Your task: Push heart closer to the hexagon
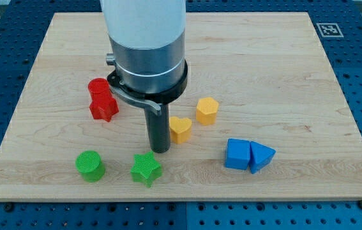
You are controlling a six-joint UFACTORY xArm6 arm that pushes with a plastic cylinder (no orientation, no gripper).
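A yellow heart (181, 128) lies near the middle of the wooden board (283, 70). A yellow hexagon (207, 110) sits a short way up and to the view's right of it, with a small gap between them. My tip (160, 151) rests on the board just left of and slightly below the heart, close to or touching its left side. The rod and the arm's wide grey body hide part of the board above the tip.
Two red blocks (102, 99) sit together at the view's left. A green cylinder (90, 165) and a green star (146, 168) lie near the bottom edge, the star just below my tip. A blue cube (237, 154) and a blue triangle (261, 156) touch at right.
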